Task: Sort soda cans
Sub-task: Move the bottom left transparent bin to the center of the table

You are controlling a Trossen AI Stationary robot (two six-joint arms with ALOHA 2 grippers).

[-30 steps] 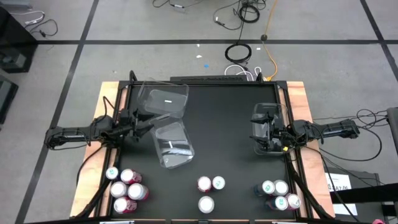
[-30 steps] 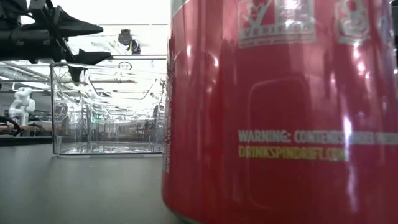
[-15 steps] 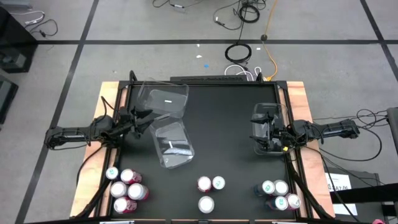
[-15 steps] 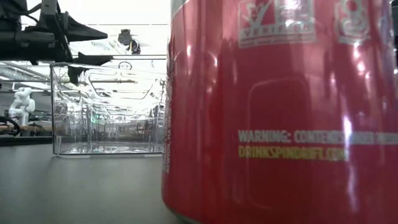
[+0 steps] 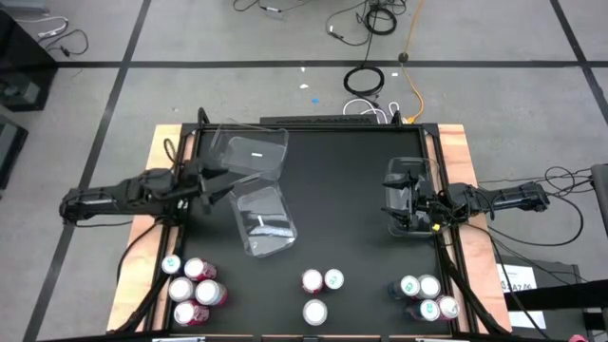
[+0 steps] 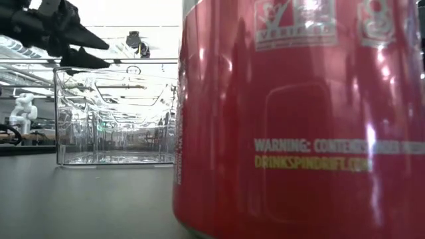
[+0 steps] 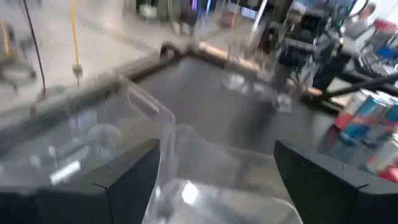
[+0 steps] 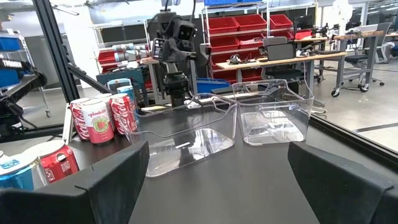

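The soda cans stand upright in three clusters along the table's near edge: left cluster (image 5: pixel 192 290), middle cluster (image 5: pixel 321 291), right cluster (image 5: pixel 427 297). One red can (image 6: pixel 299 119) fills the low view. Two clear bins stand left of centre, the far bin (image 5: pixel 253 155) and the near bin (image 5: pixel 265 221). My left gripper (image 5: pixel 217 180) (image 7: pixel 216 144) (image 6: pixel 99 56) is open, raised at the bins' left side with their rims ahead of its fingers. My right gripper (image 5: pixel 397 201) (image 8: pixel 217 146) is open at the table's right edge, by a third clear bin (image 5: pixel 403 180).
A dark frame rims the black table (image 5: pixel 342 171), with wooden boards outside it on both sides. Bare table lies between the left bins and the right gripper. Cables lie on the floor beyond the far edge. Shelving and other robots (image 8: pixel 171 37) stand in the room behind.
My left gripper has tipped a little, its fingers staying almost in place by the bins. The bins and cans have stayed where they were.
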